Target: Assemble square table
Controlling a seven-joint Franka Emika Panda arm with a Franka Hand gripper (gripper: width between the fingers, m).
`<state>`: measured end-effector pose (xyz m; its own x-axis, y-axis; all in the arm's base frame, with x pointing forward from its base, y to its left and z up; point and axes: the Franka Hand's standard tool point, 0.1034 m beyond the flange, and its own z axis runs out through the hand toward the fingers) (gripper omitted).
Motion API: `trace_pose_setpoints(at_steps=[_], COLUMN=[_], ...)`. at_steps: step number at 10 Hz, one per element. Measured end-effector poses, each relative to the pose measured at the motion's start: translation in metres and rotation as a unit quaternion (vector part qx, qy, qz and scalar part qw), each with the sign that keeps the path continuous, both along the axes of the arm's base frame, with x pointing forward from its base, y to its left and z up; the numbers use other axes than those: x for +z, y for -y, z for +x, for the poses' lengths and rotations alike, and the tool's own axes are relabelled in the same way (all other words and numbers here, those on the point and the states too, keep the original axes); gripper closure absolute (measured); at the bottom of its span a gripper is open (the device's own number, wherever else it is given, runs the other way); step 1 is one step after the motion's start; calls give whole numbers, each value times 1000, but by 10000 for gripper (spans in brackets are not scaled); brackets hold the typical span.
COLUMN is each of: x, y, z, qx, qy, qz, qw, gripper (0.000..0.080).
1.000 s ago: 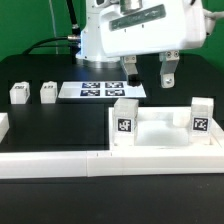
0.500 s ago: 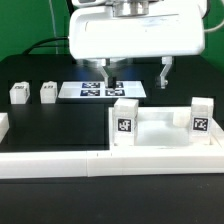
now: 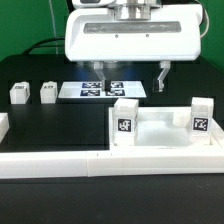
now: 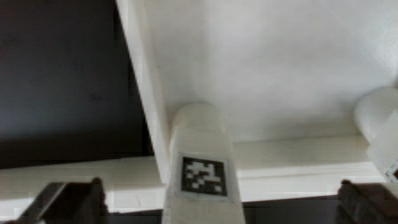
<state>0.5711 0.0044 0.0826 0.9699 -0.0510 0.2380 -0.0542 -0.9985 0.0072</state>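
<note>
The square table top [image 3: 160,130] lies at the exterior view's right with its rim up. Two white legs stand in its near corners, one [image 3: 125,122] to the left and one [image 3: 201,118] to the right, each with a black-and-white tag. Two loose legs [image 3: 18,93] [image 3: 48,92] stand at the exterior view's left. My gripper [image 3: 131,75] hangs open and empty above the back of the top. In the wrist view the tagged leg [image 4: 205,170] rises between my spread fingers [image 4: 71,202], with the white top [image 4: 267,70] behind it. My gripper [image 4: 217,205] touches nothing.
The marker board [image 3: 103,89] lies flat behind the table top and my gripper. Long white L-shaped rails [image 3: 60,165] run along the front edge and up the exterior view's left side. Cables trail at the back left.
The fingers have stayed wide apart. The hand has shifted toward the exterior view's left over the last second.
</note>
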Motion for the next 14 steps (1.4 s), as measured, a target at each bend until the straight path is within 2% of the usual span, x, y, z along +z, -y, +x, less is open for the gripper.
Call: trace_pose_setpoints(at_steps=[1,2,3,4,9,10,11,12,13,14], x=[-24,-47,-58,-64,-64,-64,-64,-64,-64,-63], y=[10,8,9,9,10,10,10,11,11,17], z=[-11,-14,-6,-7,-7,-7,-7,-7,-7,-7], qx=[-5,-2,-2,-3,-4,-4,-4,-4,-4,-8], qy=[-42,-91,-90,-82,-83,-83,-83,-83,-82,-82], qz=[1,9,5,-1,-1,-1,-1,-1,-1,-3], qw=[999,996,996,997,997,997,997,997,997,997], gripper=[150,150,150,150,150,251,251,453,588,588])
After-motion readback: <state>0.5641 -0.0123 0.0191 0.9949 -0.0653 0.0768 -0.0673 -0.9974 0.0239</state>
